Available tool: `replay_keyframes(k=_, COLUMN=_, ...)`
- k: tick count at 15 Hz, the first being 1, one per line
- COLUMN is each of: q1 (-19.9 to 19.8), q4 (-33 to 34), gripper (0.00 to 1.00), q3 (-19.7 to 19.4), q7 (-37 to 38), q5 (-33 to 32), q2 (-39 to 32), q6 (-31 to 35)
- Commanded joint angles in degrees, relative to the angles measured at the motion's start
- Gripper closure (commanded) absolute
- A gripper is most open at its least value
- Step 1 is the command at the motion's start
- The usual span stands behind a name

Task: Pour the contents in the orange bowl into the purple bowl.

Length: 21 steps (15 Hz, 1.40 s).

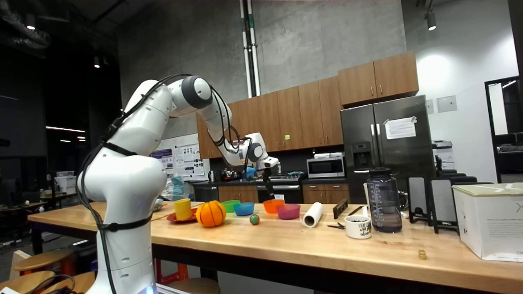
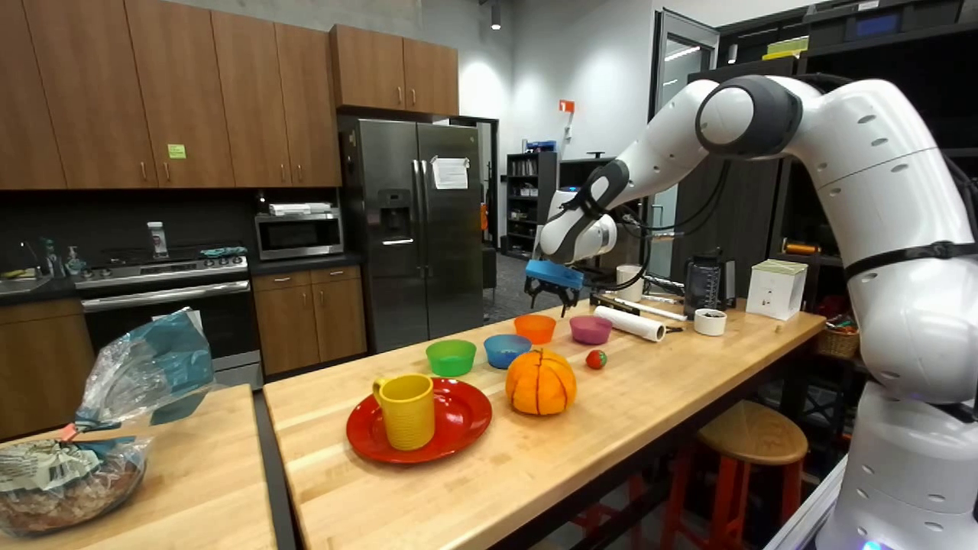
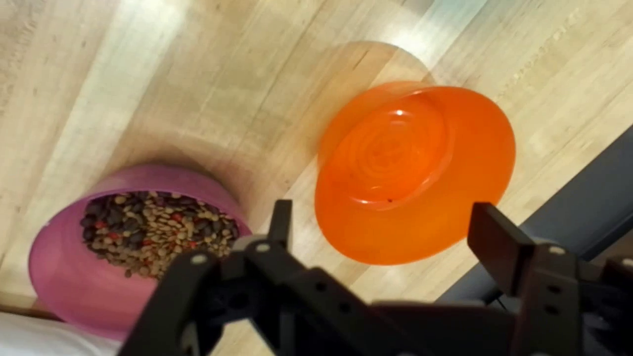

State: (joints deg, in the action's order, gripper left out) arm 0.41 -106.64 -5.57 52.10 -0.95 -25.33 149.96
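Note:
The orange bowl point(image 3: 420, 222) stands upright on the table and looks empty except for a small dark speck; it also shows in both exterior views point(image 1: 273, 206) point(image 2: 535, 328). The purple bowl point(image 3: 79, 277) stands beside it, holding a mix of dark beans, lentils and red bits; it also shows in both exterior views point(image 1: 288, 211) point(image 2: 591, 330). My gripper point(image 3: 382, 212) is open and empty, its fingers apart over the near side of the orange bowl in the wrist view. In an exterior view the gripper point(image 2: 548, 302) is just above and behind the orange bowl.
A blue bowl point(image 2: 506, 351) and a green bowl point(image 2: 451, 357) stand close to the orange bowl. An orange pumpkin point(image 2: 541, 382), a strawberry-like ball point(image 2: 596, 359) and a red plate point(image 2: 466, 416) with a yellow mug are nearby. A white paper roll point(image 1: 313, 214) lies beside the purple bowl.

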Motion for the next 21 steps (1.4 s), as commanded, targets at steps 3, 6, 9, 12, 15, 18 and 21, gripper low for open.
replay_keyframes(k=3, q1=0.02, q4=0.25, gripper=0.00, q3=1.53, q7=-11.36, q5=1.98, q2=4.00, q6=-7.15)
replay_keyframes(k=6, q1=0.20, q4=0.72, gripper=0.00, q3=2.42, q7=-17.84, q5=2.14, q2=5.49, q6=-11.17)
replay_keyframes(k=9, q1=0.67, q4=0.89, gripper=0.00, q3=2.79, q7=-23.45, q5=1.61, q2=7.05, q6=-15.33)
replay_keyframes(k=12, q1=1.11, q4=0.90, gripper=0.00, q3=2.90, q7=-28.11, q5=0.91, q2=8.66, q6=-19.38)
replay_keyframes(k=15, q1=0.99, q4=0.91, gripper=0.00, q3=3.36, q7=-33.25, q5=0.72, q2=10.35, q6=-23.69)
replay_keyframes(k=18, q1=0.88, q4=0.94, gripper=0.00, q3=3.53, q7=-37.45, q5=0.28, q2=12.15, q6=-27.83)
replay_keyframes(k=21, q1=0.67, q4=0.91, gripper=0.00, q3=3.55, q7=-41.07, q5=-0.21, q2=14.21, q6=-32.02)
